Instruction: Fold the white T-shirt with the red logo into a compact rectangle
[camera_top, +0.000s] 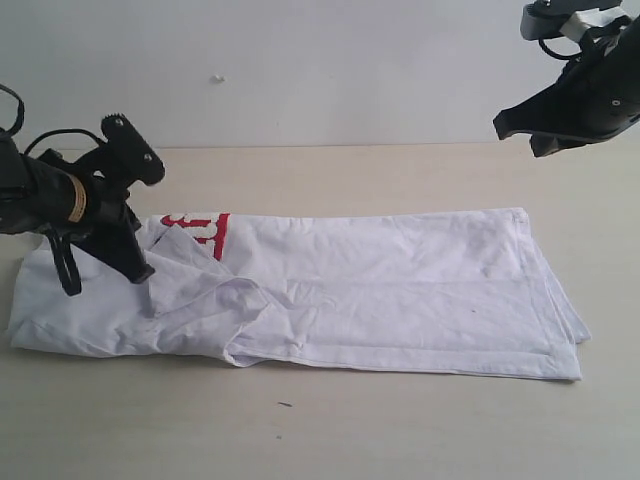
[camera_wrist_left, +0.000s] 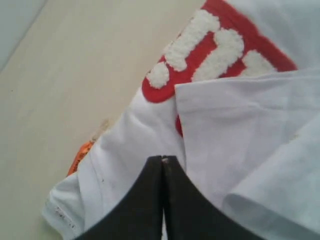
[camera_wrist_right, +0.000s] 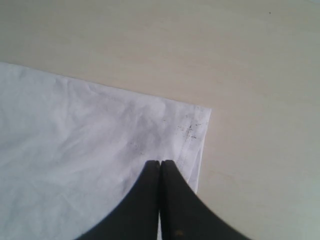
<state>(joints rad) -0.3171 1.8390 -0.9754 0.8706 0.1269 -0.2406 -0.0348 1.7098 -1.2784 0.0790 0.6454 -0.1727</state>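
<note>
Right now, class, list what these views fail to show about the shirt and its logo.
Red logo: lettering unreadable; a fold of the white T-shirt covers most in exterior view; frame edge crops it in left wrist view.
Orange tag: left wrist view, mostly tucked under cloth.
Left end effector: shut tips hide any cloth contact, left wrist view.

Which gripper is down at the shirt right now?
The left gripper, shut, low at the collar end of the white T-shirt, beside the red logo; the right gripper hangs high above it.
</note>
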